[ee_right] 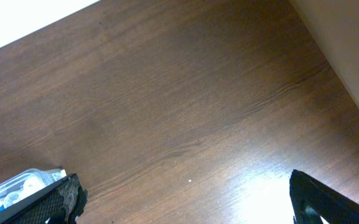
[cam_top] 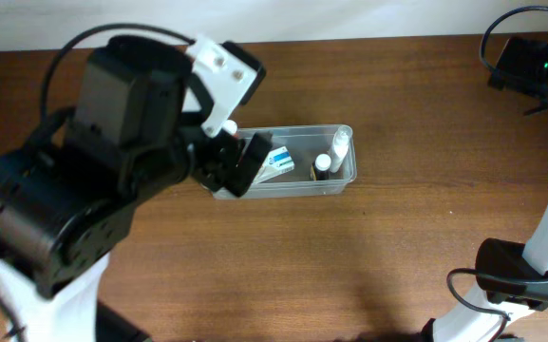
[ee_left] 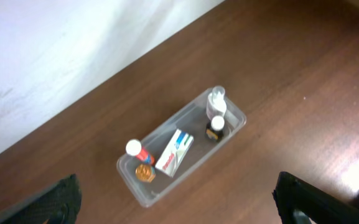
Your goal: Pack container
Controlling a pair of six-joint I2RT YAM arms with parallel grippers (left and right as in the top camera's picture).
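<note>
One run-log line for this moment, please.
container: holds box, small bottles | left claw: open, empty, above container | right claw: open, empty, over table, away from container

One clear container [ee_left: 199,160] stands on one worktop [ee_left: 291,74]. It holds five things. Three are bottles: one white bottle [ee_left: 216,102], one dark bottle [ee_left: 214,129] with a white cap, and one white-capped bottle [ee_left: 135,149] with red on it. There is also one white-and-blue box [ee_left: 175,153] and one orange-brown round item [ee_left: 144,173].

Even bright light, soft glare on the table [ee_left: 353,174], mild blur
</note>
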